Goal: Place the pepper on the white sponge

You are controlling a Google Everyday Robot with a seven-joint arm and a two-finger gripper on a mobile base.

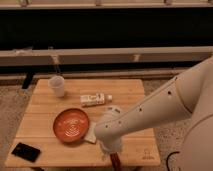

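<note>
At the front edge of the wooden table [131, 92] we hold our gripper [111, 150] low, pointing down. Our pale arm [165, 102] reaches in from the right and crosses the tabletop to get there. The bulky wrist covers most of the gripper, so we cannot tell whether it is apart, together, or clamped on anything.

Directly below the gripper we see the pepper [116, 161], a dark red sliver at the table's front edge. Its upper end disappears under the gripper, and we cannot say whether the two are touching.

The white sponge [91, 133] lies flat just to the left of our wrist, with its left side against the rim of the orange plate [71, 125]. Part of the sponge is hidden behind the arm. The pepper is near the sponge, to its front right, and is not on it.

Further back we see a long white bottle [95, 100] with dark markings lying behind the plate. A white cup [57, 86] stands upright near the back left corner. A black phone [26, 151] rests flat at the front left corner, well apart from the plate.
</note>
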